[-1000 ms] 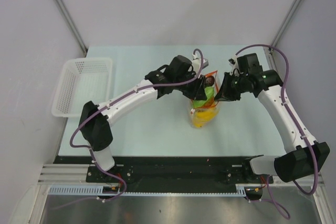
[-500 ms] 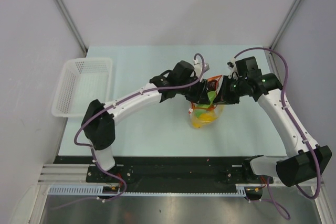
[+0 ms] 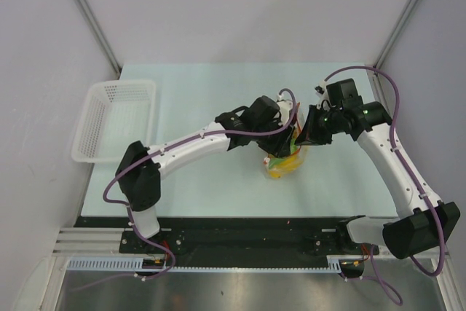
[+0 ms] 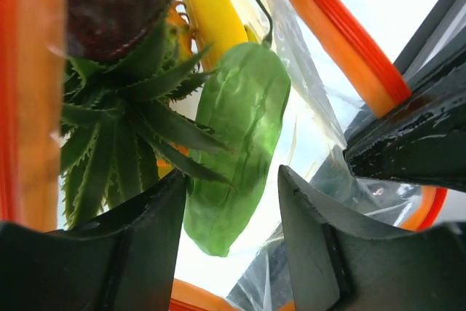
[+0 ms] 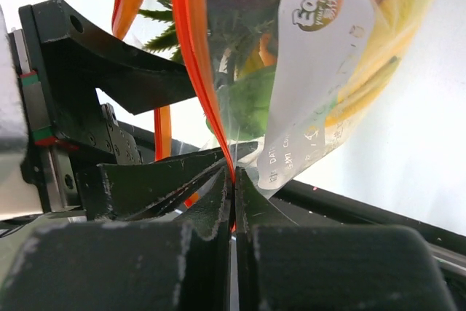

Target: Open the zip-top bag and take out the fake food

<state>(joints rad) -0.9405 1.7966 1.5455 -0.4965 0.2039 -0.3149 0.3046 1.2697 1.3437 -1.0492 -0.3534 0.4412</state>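
Right end effector (image 5: 233,180) was clamped on the orange strip (image 5: 195,49) of the zip-top bag (image 5: 320,71). Left end effector (image 4: 231,205) stood apart at its mouth (green pepper (image 4: 237,121) just ahead, pineapple crown (image 4: 116,132) beside).

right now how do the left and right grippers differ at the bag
The left gripper has its jaws apart; the right gripper is shut. The left holds nothing, with the green piece showing between its fingers; the right pinches the orange zip strip. The left points into the mouth of the zip-top bag; the right is at its rim. Both are at the bag's opening.
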